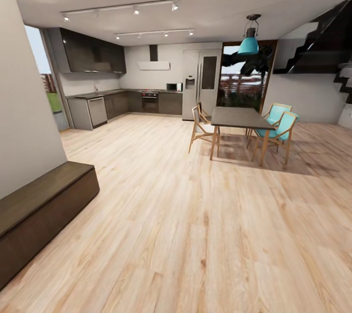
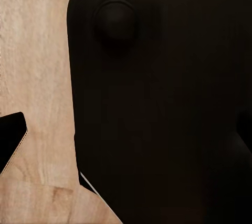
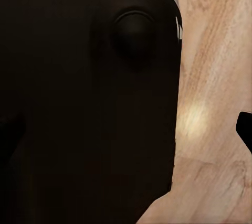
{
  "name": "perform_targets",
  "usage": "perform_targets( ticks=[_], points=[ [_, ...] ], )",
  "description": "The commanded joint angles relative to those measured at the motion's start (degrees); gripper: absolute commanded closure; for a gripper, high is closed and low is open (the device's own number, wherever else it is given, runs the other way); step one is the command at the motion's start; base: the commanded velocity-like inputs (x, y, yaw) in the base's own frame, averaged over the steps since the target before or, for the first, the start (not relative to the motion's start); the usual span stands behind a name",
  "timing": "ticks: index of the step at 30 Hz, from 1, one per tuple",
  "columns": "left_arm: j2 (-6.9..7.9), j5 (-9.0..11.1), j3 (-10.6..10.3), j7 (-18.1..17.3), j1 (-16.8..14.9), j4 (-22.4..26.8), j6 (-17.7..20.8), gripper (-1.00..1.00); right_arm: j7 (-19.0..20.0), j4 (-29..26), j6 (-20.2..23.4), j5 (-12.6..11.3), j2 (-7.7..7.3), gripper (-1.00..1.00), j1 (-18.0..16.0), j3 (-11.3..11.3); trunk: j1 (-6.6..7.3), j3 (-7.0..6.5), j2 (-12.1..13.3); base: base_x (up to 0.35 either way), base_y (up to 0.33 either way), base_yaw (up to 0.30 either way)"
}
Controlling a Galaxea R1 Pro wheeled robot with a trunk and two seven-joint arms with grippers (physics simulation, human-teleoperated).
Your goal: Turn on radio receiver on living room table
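Looking across a light wood floor (image 1: 195,235) at a dark dining table (image 1: 239,117) with chairs (image 1: 279,127). I cannot tell if either gripper is open or closed.

Light wood-grain floor (image 1: 195,235), teal chairs (image 1: 279,125), dark cabinets (image 1: 93,52)

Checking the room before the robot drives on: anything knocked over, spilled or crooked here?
Nothing stands out. The dining table stands level with its wooden chairs upright around it, the pendant lamp hangs straight, the kitchen cabinets are shut, and the wood floor shows no spill.
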State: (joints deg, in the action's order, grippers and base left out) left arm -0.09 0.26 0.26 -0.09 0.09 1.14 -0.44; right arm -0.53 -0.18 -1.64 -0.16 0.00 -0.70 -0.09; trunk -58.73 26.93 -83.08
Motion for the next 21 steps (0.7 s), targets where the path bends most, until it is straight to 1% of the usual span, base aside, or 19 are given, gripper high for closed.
perform_targets(
  ticks=[1, 21],
  points=[
    [-0.01, 0.00, 0.00, 0.00, 0.00, 0.00, 0.00, -1.00, 0.00, 0.00, 0.00, -0.01, 0.00, -1.00, 0.00, 0.00, 0.00, 0.00, 0.00, 0.000, 0.000, -0.288],
    [0.00, 0.00, 0.00, 0.00, 0.00, 0.00, 0.00, -1.00, 0.00, 0.00, -0.03, -0.01, 0.00, -1.00, 0.00, 0.00, 0.00, 0.00, 0.00, 0.000, 0.000, -0.288]
  ],
)
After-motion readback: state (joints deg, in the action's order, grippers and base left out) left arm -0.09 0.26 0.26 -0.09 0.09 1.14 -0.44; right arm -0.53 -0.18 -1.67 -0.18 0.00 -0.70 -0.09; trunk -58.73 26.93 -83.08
